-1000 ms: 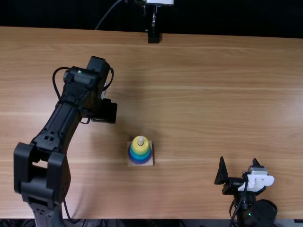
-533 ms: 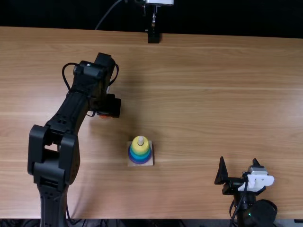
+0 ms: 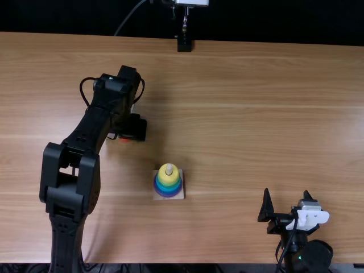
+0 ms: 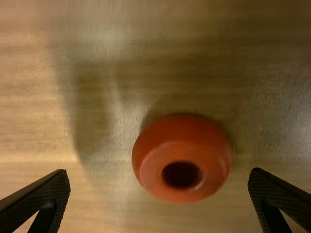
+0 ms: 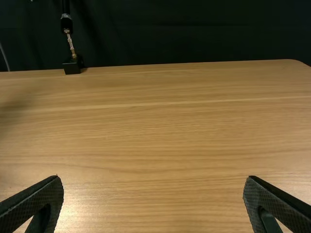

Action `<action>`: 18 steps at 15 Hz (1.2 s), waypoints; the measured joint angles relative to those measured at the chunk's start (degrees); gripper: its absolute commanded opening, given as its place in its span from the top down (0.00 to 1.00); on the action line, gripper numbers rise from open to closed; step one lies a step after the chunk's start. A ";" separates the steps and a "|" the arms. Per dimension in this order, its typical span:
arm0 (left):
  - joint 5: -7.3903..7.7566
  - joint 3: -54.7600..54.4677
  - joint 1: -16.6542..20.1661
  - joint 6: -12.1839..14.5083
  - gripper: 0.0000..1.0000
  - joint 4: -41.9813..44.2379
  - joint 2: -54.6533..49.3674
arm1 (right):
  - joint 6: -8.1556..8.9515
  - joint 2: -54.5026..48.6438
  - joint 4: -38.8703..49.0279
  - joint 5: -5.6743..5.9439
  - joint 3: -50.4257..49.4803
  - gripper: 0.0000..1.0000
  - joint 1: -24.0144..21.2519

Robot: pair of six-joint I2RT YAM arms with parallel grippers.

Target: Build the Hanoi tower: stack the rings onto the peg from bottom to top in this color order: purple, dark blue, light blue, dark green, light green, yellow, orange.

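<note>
One black left gripper [image 3: 133, 126] we located left of centre in the top view, released, with both fingers spread. In its wrist view we observed the glossy red-orange ring [image 4: 182, 141] on the wooden table [image 3: 239, 142], touching neither finger. We found the black right gripper [image 3: 286, 196] at lower right, also released. Below centre, we noted the tapered multicoloured ring stack [image 3: 168, 176], yellow uppermost, purple lowest, around its pale peg [image 3: 169, 169].

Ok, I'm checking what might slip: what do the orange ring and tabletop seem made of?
The orange ring looks like painted wood or plastic, semi-glossy, from faint highlights near its hole. The tabletop looks like wood or laminate, satin, from its grain and soft reflections.
</note>
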 measured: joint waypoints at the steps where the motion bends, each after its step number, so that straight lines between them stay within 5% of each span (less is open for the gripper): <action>1: 0.02 0.00 0.02 -0.07 0.00 2.01 0.00 | 0.02 0.00 0.02 -0.02 0.00 0.00 0.00; 18: 0.48 0.02 0.00 0.00 0.00 2.34 0.00 | 0.02 0.00 0.00 0.00 0.00 0.00 0.00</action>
